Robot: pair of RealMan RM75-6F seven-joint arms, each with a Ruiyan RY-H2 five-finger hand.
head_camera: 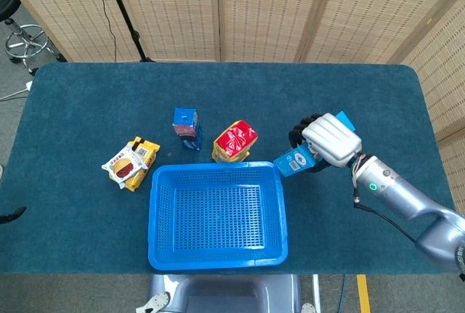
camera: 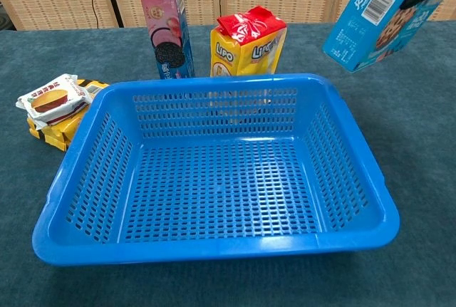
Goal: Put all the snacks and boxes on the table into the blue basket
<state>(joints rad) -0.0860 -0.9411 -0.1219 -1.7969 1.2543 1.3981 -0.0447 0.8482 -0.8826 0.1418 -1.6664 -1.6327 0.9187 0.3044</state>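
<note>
You held the cookie box aloft, right of the blue basket

Your right hand (head_camera: 330, 139) had its dark fingers (head_camera: 299, 136) curled around the blue cookie box (head_camera: 296, 161), lifted clear just beyond the blue basket (head_camera: 216, 173) rim's far right corner. Carry it leftward over the basket's middle, lower, then release. The head view showed the grip; the chest view showed only the tilted box off the table.

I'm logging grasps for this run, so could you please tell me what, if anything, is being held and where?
The right hand holds the blue cookie box around its upper part, lifted off the table and tilted. Only a fingertip of the left hand is in view.
</note>
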